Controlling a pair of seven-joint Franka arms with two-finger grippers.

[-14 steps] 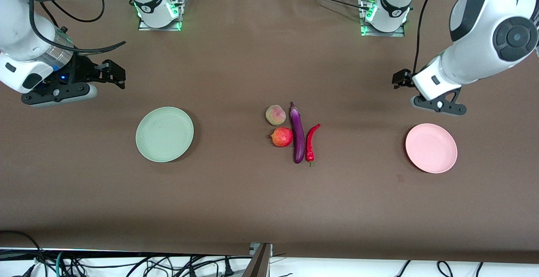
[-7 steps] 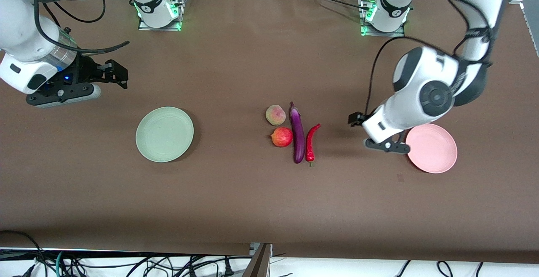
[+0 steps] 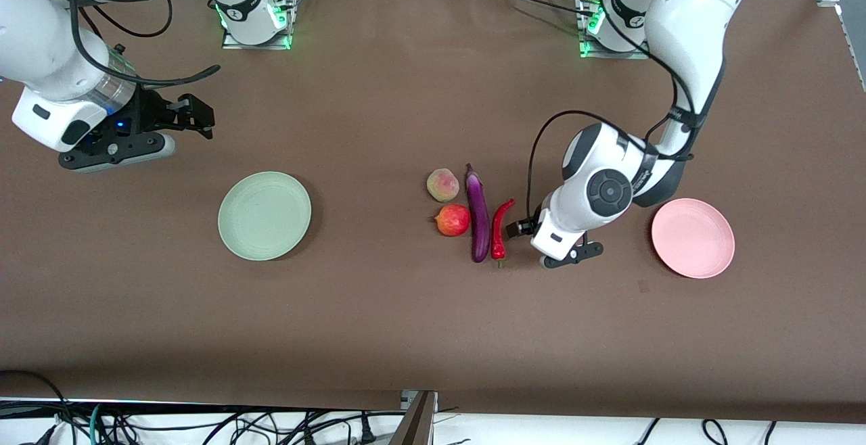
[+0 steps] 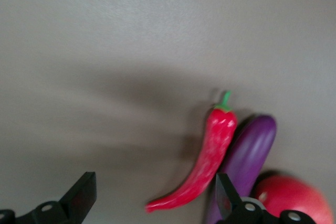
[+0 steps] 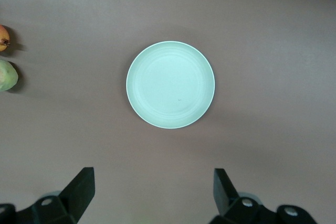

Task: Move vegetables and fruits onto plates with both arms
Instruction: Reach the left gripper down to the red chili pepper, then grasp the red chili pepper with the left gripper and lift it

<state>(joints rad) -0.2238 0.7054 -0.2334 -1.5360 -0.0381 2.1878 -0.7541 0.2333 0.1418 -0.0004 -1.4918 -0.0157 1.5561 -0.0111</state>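
Observation:
The purple eggplant point(image 3: 478, 214) lies mid-table, with the red chili pepper point(image 3: 500, 228) beside it toward the left arm's end. The peach point(image 3: 443, 184) and the red-orange fruit point(image 3: 453, 220) lie beside it toward the right arm's end. The mint green plate point(image 3: 264, 215) and the pink plate point(image 3: 693, 237) are both empty. My left gripper point(image 3: 517, 228) is open and low, right beside the chili. In the left wrist view the chili point(image 4: 210, 156), eggplant point(image 4: 247, 156) and red fruit point(image 4: 291, 203) show by my open gripper point(image 4: 154, 192). My right gripper point(image 3: 196, 117) is open over bare table. The right wrist view shows the green plate point(image 5: 170, 85).
The brown table point(image 3: 379, 323) carries only the two plates and the produce cluster. The arm bases point(image 3: 257, 19) stand along the table edge farthest from the front camera. Cables hang below the nearest table edge.
My left arm has swung from near the pink plate toward the chili and dropped low beside it. My right gripper has drifted slightly toward the table's middle.

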